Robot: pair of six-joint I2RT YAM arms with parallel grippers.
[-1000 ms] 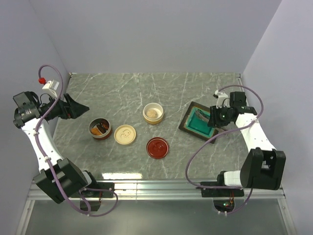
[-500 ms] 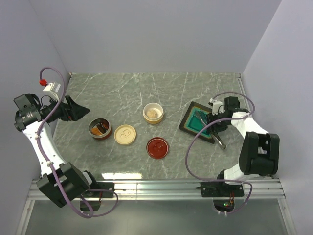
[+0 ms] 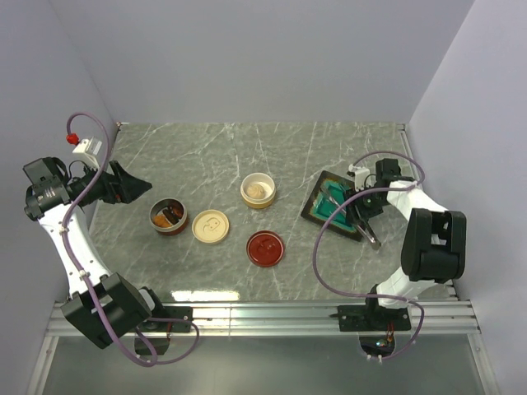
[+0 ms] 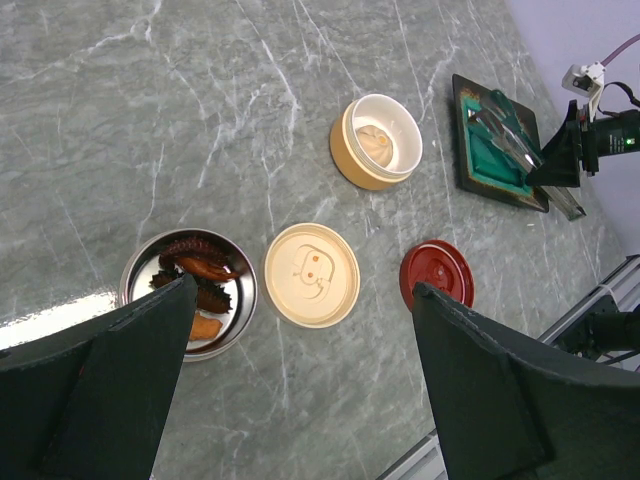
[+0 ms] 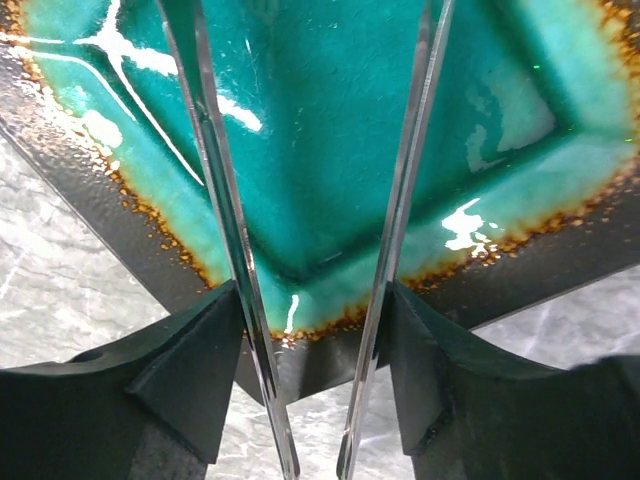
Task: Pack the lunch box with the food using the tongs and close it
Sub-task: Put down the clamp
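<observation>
Silver tongs (image 5: 212, 180) held by the right gripper (image 5: 310, 305), low over the teal dish (image 5: 320, 120)

Its fingers pressed on the outsides of both arms, so I'd call it a light grasp with the arms sprung apart, probably lining up a squeeze-ready hold. Long axis ran diagonal: open tips aimed far-left across the dish, joined end toward the near-right table. Left gripper (image 4: 302, 288) hung wide open and empty above the food (image 4: 195, 272) in its steel bowl (image 4: 135, 290).
</observation>
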